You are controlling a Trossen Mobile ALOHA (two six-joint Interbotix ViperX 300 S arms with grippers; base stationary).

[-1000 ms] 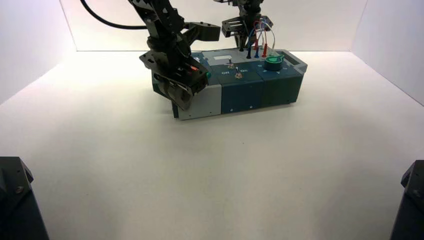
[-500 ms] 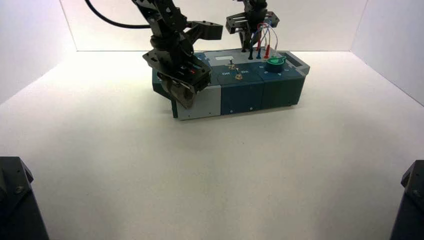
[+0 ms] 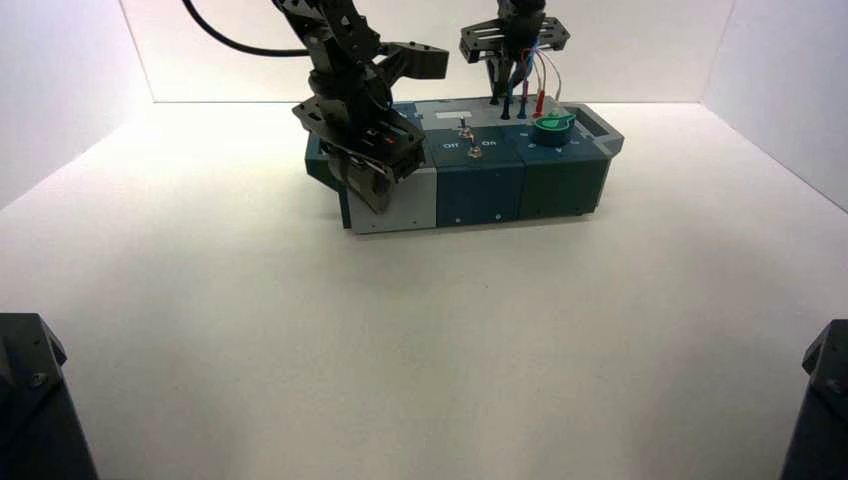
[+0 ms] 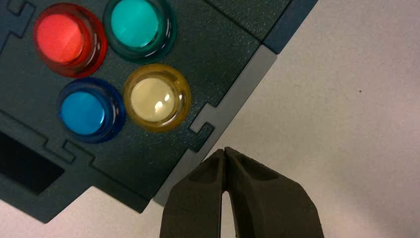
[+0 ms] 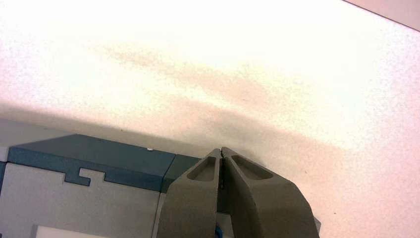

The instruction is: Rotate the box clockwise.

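The long dark teal and grey box (image 3: 480, 185) lies at the table's far middle, with toggle switches, a green knob (image 3: 550, 127) and looped wires (image 3: 530, 75) on top. My left gripper (image 3: 368, 190) is shut and empty at the box's left front corner, against its grey edge (image 4: 218, 124). The left wrist view shows red (image 4: 67, 37), green (image 4: 138, 25), blue (image 4: 86, 111) and yellow (image 4: 156, 96) round buttons. My right gripper (image 5: 221, 151) is shut and empty at the box's far side by the wires, its arm showing in the high view (image 3: 512, 50).
White walls (image 3: 70, 60) enclose the white table on the left, back and right. Two dark arm bases (image 3: 30, 400) sit at the near corners. The box's far top edge (image 5: 94, 158) shows in the right wrist view.
The box has turned a little: its left end has swung away from me and its right end has shifted right. Both grippers have moved with it, still shut.
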